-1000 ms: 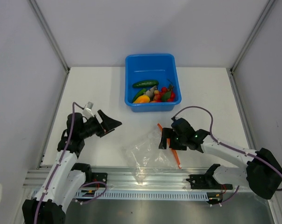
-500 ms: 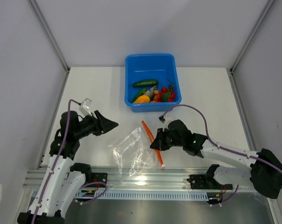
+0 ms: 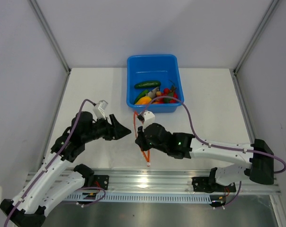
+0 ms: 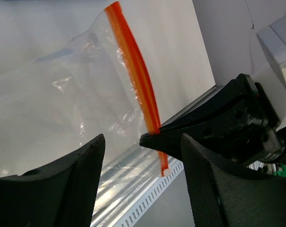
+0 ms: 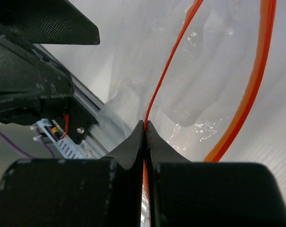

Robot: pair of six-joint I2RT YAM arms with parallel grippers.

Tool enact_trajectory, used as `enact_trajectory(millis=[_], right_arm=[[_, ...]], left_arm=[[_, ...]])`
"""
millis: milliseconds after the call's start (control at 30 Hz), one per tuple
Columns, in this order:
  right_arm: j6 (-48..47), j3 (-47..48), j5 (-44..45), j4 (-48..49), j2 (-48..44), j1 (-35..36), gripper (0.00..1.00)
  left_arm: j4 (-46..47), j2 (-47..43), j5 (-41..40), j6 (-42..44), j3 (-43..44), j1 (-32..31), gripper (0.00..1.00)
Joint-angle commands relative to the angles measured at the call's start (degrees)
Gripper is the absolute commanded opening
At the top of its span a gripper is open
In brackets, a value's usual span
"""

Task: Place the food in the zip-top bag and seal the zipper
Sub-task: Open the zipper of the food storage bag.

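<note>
**Right gripper (image 5: pixel 145 125) pinching the zipper (image 3: pixel 144 153); left gripper (image 4: pixel 143 142) standing with jaws apart.**
The left gripper faces the strip from just beside it and holds nothing. The zipper's long axis runs far to near, its near end at the tabletop's (image 3: pixel 214 104) front edge. The zip-top bag (image 4: pixel 62 104) spreads before the left gripper. The food (image 3: pixel 155 94) lies in the blue tub (image 3: pixel 152 61), well apart, by the far edge.

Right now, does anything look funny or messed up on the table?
Nothing is spilled or broken. The only odd sight: the zip-top bag is crumpled and held by one side of its zipper, pinched in the right gripper, so its mouth gapes. The food all sits in the blue tub.
</note>
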Motion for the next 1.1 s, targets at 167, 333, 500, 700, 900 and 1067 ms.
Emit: enact_trajectory(millis=[167, 333, 500, 700, 900, 1067], right_arm=[[-2.2, 9.9, 17.2, -8.0, 8.6, 7.9, 0.00], [-2.3, 11.0, 19.1, -7.8, 9.6, 9.6, 0.00], [-2.4, 10.3, 19.7, -6.5, 8.5, 10.7, 0.00], [-3.0, 8.4, 19.4, -3.9, 7.0, 11.4, 0.00], [-4.0, 8.1, 19.2, -3.2, 6.2, 11.4, 0.00], [-3.3, 8.1, 18.6, -4.1, 5.9, 10.8, 0.10]], left_arm=[[-0.7, 2.8, -8.9, -2.2, 2.9, -5.4, 0.70], [-1.4, 5.4, -10.6, -1.6, 3.1, -7.4, 0.71], [-1.5, 6.7, -13.0, -1.5, 2.5, -7.8, 0.71], [0.2, 8.8, -12.0, -1.7, 2.3, -8.7, 0.69], [1.7, 10.7, -10.8, -1.4, 2.1, -9.2, 0.49], [2.6, 11.7, -9.2, -0.6, 2.5, -9.1, 0.15]])
